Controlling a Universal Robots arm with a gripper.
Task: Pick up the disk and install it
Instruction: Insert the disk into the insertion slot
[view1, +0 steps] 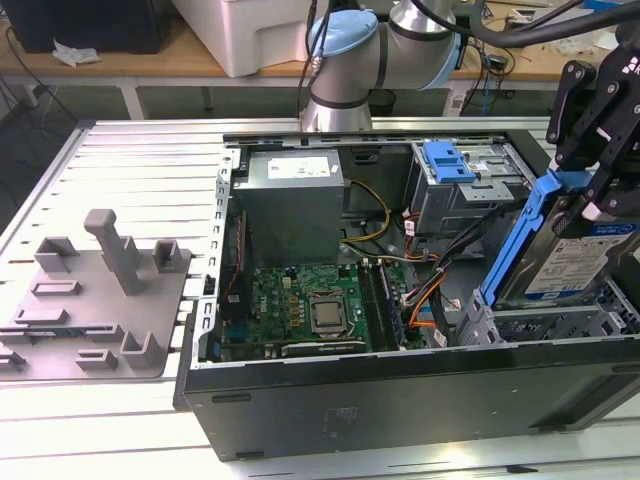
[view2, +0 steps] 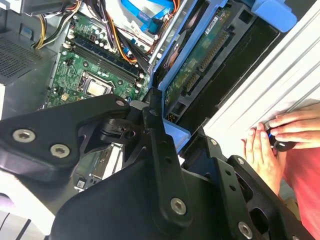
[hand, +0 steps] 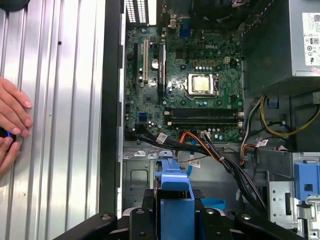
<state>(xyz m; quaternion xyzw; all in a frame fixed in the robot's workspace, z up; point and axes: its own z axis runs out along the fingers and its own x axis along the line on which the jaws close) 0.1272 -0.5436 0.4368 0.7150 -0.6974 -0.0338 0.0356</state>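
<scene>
One disk (view1: 565, 265) clamped in the black gripper (view1: 592, 195), tilted over the open computer case (view1: 400, 405).

Exterior view: jaws drawn in tight on the disk's upper end. The disk has a silver metal body, a white-and-blue label and a blue plastic bracket (view1: 515, 235) along its edge. Its lower end sits at the grey metal bay in the case's corner on the exterior view's right; contact cannot be told. Also noted: one green motherboard (view1: 310, 300), one grey power supply box (view1: 295, 195), one drive cage with a blue latch (view1: 450, 165), and one grey moulded fixture (view1: 90, 300) on the ribbed aluminium table (view1: 150, 140). Second wrist view: the disk's green circuit-board underside shows, with bolted black gripper linkage in front; a person's two hands (view2: 262, 152) rest on the table. First wrist view: the blue bracket is pinched between two black fingers (hand: 150, 212), and bundled black and orange cables (hand: 210, 150) cross below the motherboard.
</scene>
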